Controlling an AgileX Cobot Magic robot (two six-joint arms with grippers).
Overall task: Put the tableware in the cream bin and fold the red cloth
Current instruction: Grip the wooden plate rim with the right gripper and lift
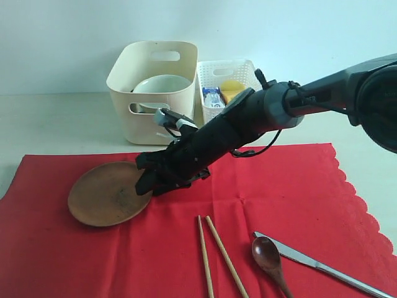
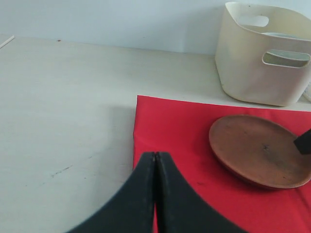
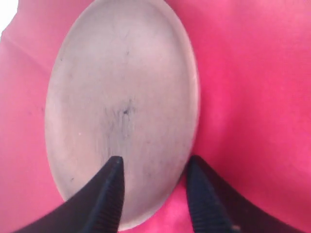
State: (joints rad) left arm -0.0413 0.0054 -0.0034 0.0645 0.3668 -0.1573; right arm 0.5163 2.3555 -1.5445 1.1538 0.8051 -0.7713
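- Exterior view, near edge of red cloth (image 1: 298,192): two chopsticks (image 1: 214,257), dark spoon (image 1: 268,256), silver knife (image 1: 322,267), left to right, all lying flat.
- Left wrist view: left gripper (image 2: 155,155) clenched, fingers pressed together, nothing between them, over the cloth's left border.
- Mid cloth, left: wooden plate (image 1: 105,194) flat on the fabric.
- Right gripper (image 3: 153,162) low at the plate's right rim, fingers parted, one over wood, one over cloth, not clamped.
- Far, on bare table: cream bin (image 1: 152,121) holding pale bowl (image 1: 162,84); white basket (image 1: 226,71) just right.

Plate (image 1: 105,194) on red cloth (image 1: 279,186), bowl (image 1: 162,84) (pale) in cream bin (image 1: 149,121)
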